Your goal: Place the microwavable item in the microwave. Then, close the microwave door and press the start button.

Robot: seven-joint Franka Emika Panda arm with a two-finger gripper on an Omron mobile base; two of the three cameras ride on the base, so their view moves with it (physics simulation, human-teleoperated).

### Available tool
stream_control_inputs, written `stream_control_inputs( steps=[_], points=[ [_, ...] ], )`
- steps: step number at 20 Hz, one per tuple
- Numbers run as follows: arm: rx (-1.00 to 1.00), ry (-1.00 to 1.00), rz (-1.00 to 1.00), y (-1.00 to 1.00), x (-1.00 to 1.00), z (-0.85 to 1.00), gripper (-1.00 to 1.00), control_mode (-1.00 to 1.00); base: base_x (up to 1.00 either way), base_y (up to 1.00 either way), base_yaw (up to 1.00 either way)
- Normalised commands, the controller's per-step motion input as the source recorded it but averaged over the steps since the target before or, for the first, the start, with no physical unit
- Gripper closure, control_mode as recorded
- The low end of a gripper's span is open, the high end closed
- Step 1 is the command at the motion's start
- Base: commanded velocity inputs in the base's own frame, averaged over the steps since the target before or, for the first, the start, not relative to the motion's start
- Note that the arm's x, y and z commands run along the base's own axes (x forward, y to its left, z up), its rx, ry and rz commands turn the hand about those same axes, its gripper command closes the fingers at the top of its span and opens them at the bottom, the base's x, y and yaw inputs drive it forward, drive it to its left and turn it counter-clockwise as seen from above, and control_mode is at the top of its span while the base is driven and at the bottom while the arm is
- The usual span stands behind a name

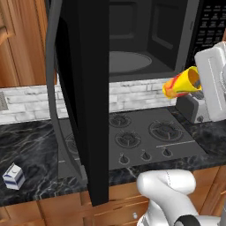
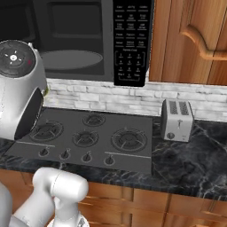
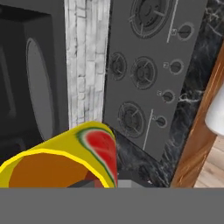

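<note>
Left base view: the yellow cup hangs tipped on its side in the air over the right edge of the cooktop, just beside the white hand, below and in front of the open microwave.
Door: the microwave door stands swung wide toward the room, so the grey cavity and round turntable are free to take the cup.
Counter: a white-and-blue milk carton sits far left on the dark marble, well apart from the work.
Right base view: the keypad panel carries rows of white lettering, too small to read; a silver toaster stands right of the burners.
Hand view: the cup fills the lower left, its watermelon-like red and green picture facing out.
Claw: the fingertips are hidden; I cannot tell their set, though the cup seems carried by them.
Stage, as I judge: carrying, insertion not yet done.
</note>
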Motion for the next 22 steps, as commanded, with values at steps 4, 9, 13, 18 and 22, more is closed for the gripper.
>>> stream_control_inputs(
  steps=[4,9,13,18,22],
  points=[
    [-0.11,-0.01,0.01,0.12,-0.01,0.21,1.0,-1.0,0.0,0.0,0.0],
    [-0.06,-0.04,-0.01,0.31,0.22,0.0,1.0,-1.0,0.0,0.0,0.0],
    [0.0,-0.04,-0.01,0.22,0.53,0.0,1.0,-1.0,0.0,0.0,0.0],
    [0.0,-0.04,0.0,0.01,0.62,0.0,1.0,-1.0,0.0,0.0,0.0],
    [0.0,0.0,0.0,0.0,0.66,0.0,1.0,-1.0,0.0,0.0,0.0]
  ],
)
